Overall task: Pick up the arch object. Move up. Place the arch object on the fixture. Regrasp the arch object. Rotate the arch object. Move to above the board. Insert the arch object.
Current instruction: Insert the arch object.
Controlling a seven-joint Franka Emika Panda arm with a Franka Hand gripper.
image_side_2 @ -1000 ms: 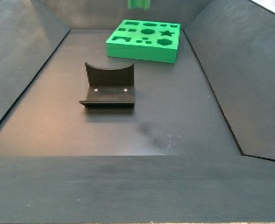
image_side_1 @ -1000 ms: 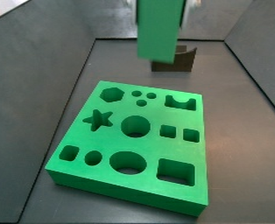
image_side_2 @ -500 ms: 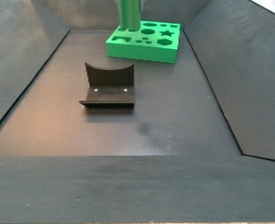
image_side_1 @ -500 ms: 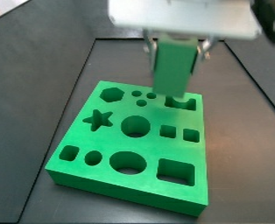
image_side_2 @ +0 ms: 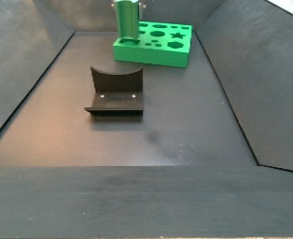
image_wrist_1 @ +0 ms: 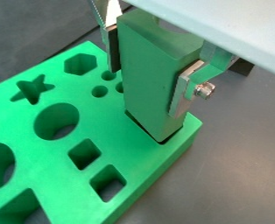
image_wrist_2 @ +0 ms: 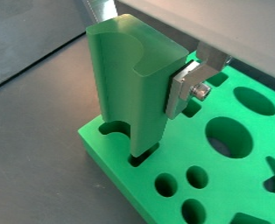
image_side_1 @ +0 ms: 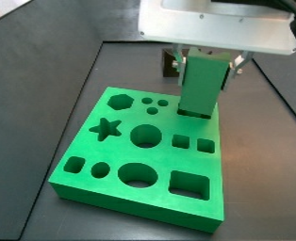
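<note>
While gripper (image_wrist_1: 151,74) pinches arch object (image_wrist_1: 151,83), its foot seemingly just above board (image_wrist_1: 58,157)

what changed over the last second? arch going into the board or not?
The gripper, shut on the arch object, moved it a little sideways above the board and lowered it; its lower end now is just above the arch cutout at the board's corner. Board and fixture did not move.
</note>
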